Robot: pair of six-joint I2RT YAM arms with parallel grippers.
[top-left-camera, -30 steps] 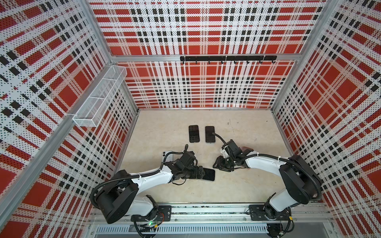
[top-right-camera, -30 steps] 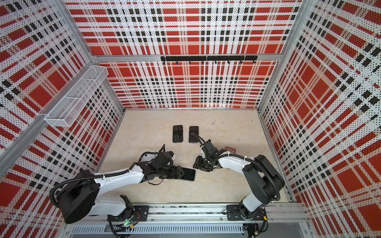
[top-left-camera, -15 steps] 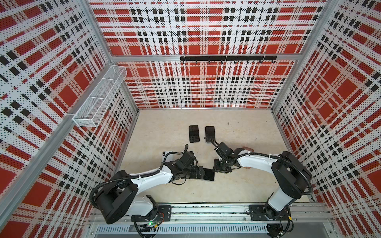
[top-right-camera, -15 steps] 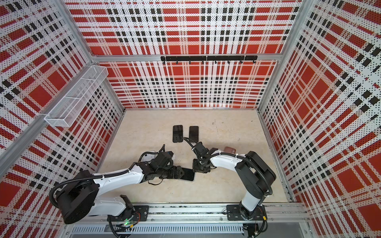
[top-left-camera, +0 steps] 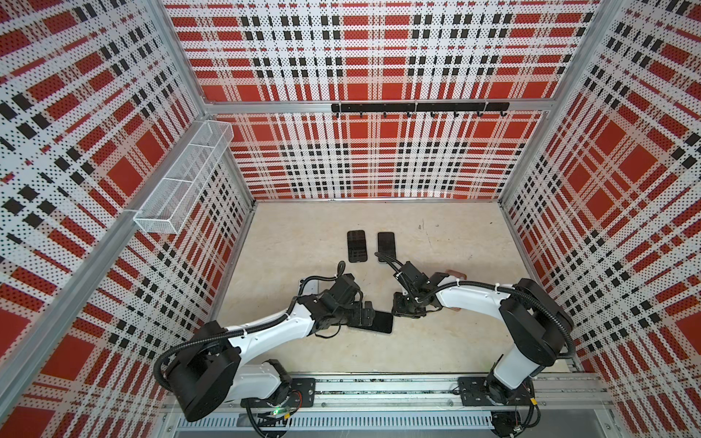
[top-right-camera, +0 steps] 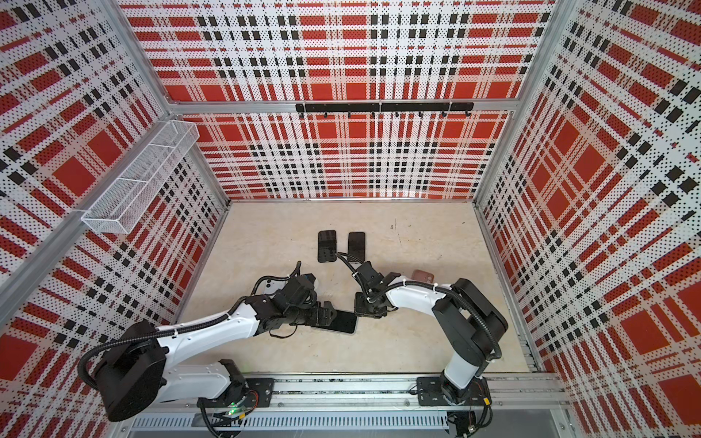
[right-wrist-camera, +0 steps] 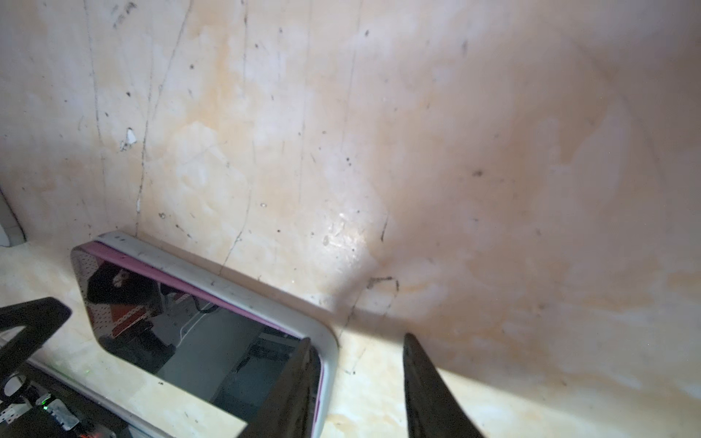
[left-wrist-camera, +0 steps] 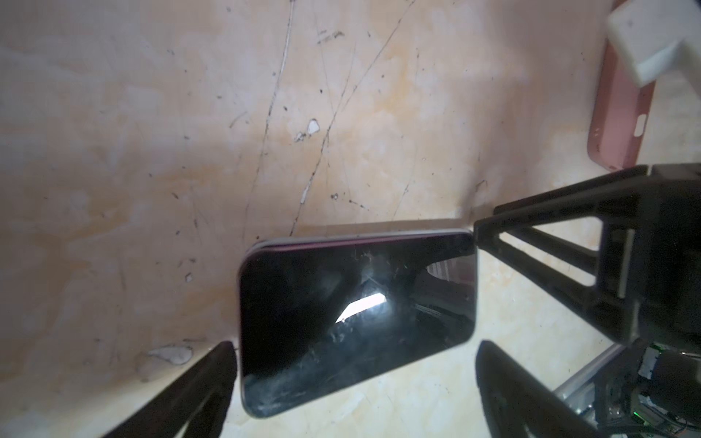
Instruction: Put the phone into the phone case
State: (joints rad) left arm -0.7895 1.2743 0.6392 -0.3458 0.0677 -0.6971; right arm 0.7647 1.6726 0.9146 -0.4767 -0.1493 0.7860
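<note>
The phone (left-wrist-camera: 356,303) lies in the grey phone case (right-wrist-camera: 227,288) on the table (top-left-camera: 436,341), long axis running from arm to arm; its purple edge looks proud of the rim. The left gripper (left-wrist-camera: 354,345) straddles one end, spread wide, gripping nothing. The right gripper (right-wrist-camera: 356,339), half open and empty, has one finger (right-wrist-camera: 299,379) at the opposite corner.

The phone (left-wrist-camera: 356,314) has a glossy black glass face, smeared with dust and fingermarks. Around it the phone case (right-wrist-camera: 227,284) shows a matt pale grey rim, rubbery-looking and faintly scuffed. The surface (left-wrist-camera: 151,151) is matt beige, mottled like stone, scratched and chipped. The right claw (right-wrist-camera: 356,339) is matt black plastic. A pink case (left-wrist-camera: 618,113) looks soft and matt. The walls (top-left-camera: 360,159) are perforated sheet in aluminium framing (top-left-camera: 265,108); the basket (top-left-camera: 182,182) is white wire mesh.
</note>
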